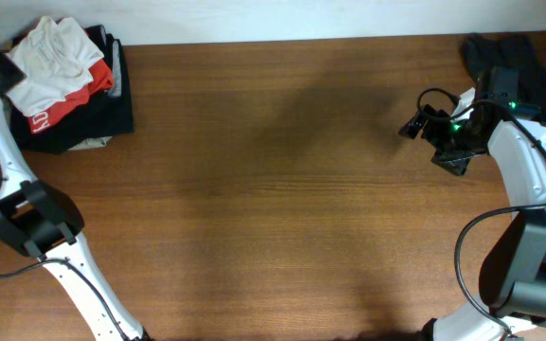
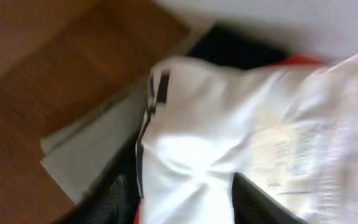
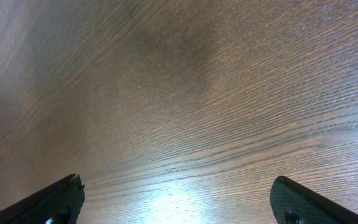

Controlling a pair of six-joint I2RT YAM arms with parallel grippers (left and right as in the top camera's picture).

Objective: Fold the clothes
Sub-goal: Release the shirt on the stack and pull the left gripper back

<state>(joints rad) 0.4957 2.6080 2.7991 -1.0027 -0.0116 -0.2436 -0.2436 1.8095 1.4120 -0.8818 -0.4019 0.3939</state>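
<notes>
The white T-shirt (image 1: 50,52) lies crumpled on top of a pile at the far left corner of the bench (image 1: 273,208), over a red shirt (image 1: 72,99) and a dark garment (image 1: 98,118). The left gripper (image 2: 179,183) hangs right over it, fingers parted with white cloth between them. Well to the right, the right gripper (image 3: 176,182) stands wide open above bare wood, holding nothing. Another dark cloth (image 1: 515,47) lies in the far right corner, behind that arm.
</notes>
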